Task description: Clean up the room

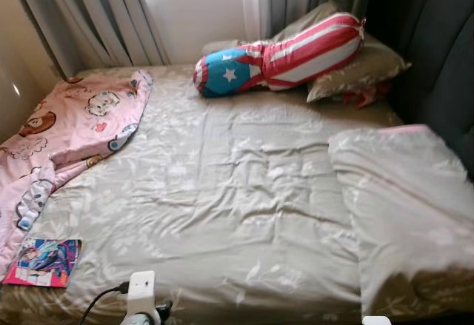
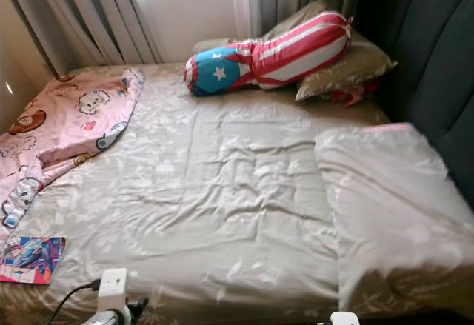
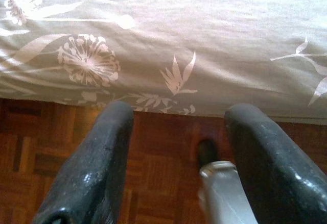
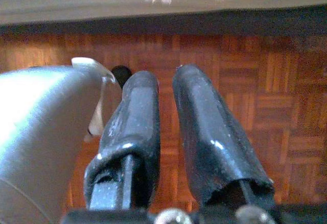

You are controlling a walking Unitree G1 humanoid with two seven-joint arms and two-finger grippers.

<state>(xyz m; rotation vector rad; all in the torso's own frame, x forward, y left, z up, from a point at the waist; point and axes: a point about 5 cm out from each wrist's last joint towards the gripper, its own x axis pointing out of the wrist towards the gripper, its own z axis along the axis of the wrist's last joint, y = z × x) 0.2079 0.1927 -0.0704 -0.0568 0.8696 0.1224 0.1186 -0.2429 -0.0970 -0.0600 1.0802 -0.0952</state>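
A bed (image 1: 222, 192) with a beige flowered sheet lies before me. A pink cartoon blanket (image 1: 67, 132) is bunched along its left side. A colourful magazine (image 1: 43, 261) rests on the near left corner. A red, white and blue star bolster (image 1: 278, 55) leans on beige pillows (image 1: 355, 69) at the head. A folded beige duvet (image 1: 407, 206) covers the right side. My left gripper (image 3: 181, 127) hangs open over the parquet floor (image 3: 163, 147) below the bed's edge. My right gripper (image 4: 164, 78) is slightly open with nothing in it, also low above the floor.
Grey curtains (image 1: 89, 14) and a window (image 1: 192, 7) stand behind the bed. A dark padded headboard (image 1: 437, 58) runs along the right. My left wrist and its cable (image 1: 141, 295) poke up at the near edge.
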